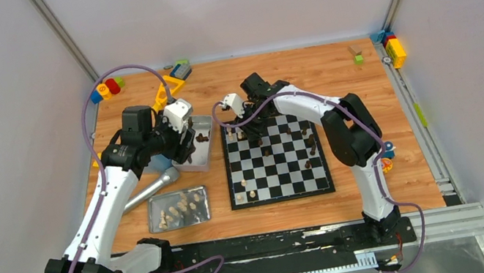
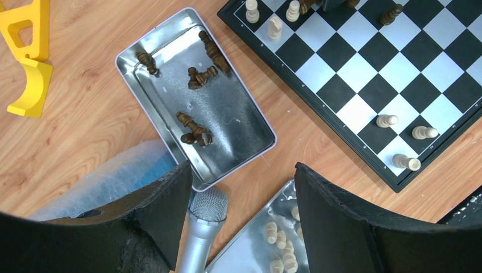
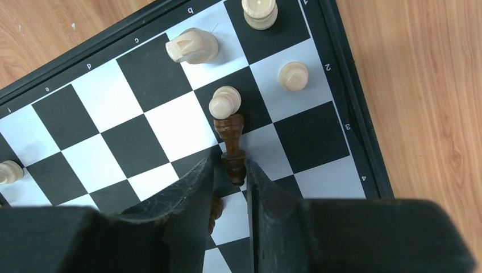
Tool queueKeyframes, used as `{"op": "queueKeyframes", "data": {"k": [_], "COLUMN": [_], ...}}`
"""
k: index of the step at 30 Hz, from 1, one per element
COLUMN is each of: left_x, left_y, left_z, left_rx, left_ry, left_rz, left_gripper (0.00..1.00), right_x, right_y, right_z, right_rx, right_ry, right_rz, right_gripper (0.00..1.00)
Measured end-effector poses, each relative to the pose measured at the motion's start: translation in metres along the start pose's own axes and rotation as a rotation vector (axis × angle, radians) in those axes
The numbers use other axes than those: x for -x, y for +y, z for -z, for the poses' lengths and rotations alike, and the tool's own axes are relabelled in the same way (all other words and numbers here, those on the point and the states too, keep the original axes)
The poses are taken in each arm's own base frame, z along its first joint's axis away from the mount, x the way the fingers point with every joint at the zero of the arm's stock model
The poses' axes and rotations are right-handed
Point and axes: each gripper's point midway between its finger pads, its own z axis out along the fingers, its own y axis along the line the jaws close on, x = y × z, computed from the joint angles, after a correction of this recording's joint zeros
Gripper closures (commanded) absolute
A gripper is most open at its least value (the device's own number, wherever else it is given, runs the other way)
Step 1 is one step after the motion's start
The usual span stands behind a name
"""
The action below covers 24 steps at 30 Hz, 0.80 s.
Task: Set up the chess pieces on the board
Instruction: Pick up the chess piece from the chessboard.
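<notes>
**At the board's (image 3: 170, 122) far-left corner: dark piece (image 3: 230, 139) between your right fingers (image 3: 200, 179)**

Your right fingers stand narrow on either side of its head, though whether they pinch it I cannot tell. It looks tipped, its base touching a cream pawn (image 3: 225, 102), and probably needs righting. Left of the board, your left fingers (image 2: 170, 199) hang wide and empty over the worktop (image 2: 85, 131), just beside the tray (image 2: 239, 108) of dark pieces, well placed for the next pick.

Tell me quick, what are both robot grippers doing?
Left gripper: open, holding nothing.
Right gripper: jaws either side of a fallen dark brown chess piece; grip cannot be told.
</notes>
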Motion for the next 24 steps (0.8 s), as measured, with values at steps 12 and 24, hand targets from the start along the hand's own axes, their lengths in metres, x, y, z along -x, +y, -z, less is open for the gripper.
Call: {"op": "queueKeyframes", "data": {"k": [12, 24], "left_x": [-0.0006, -0.0023], "left_y": [-0.0001, -0.0006], "left_z": [0.0001, -0.0007], "left_rx": [-0.001, -0.006], "left_ry": [0.002, 0.005], "left_rz": [-0.007, -0.018], "left_gripper": [0.26, 0.26], "right_x": [-0.0043, -0.0094], "right_y": [-0.0033, -0.0048], "right_z": [-0.0008, 0.0045], "right_rx": [-0.018, -0.04], "right_ry": [0.014, 0.031], "right_rz": [0.019, 0.035], "right_gripper": [0.91, 0.97]}}
